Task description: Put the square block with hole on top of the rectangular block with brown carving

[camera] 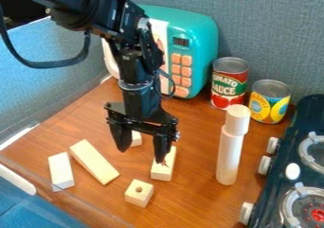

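Gripper (141, 156) wide open, nothing held. Holed block (139, 193) on table (196, 201), near carved block (163, 165), camera side. One finger lines up with carved block; can't judge clearance. If I swing low, I may knock base askew.

Desk (196, 198) with kitchen toys
Microwave (202, 40) and cans (229, 83) at back edge, stove (261, 203) at right; plain blocks (94, 162), stacked cylinders (229, 156).
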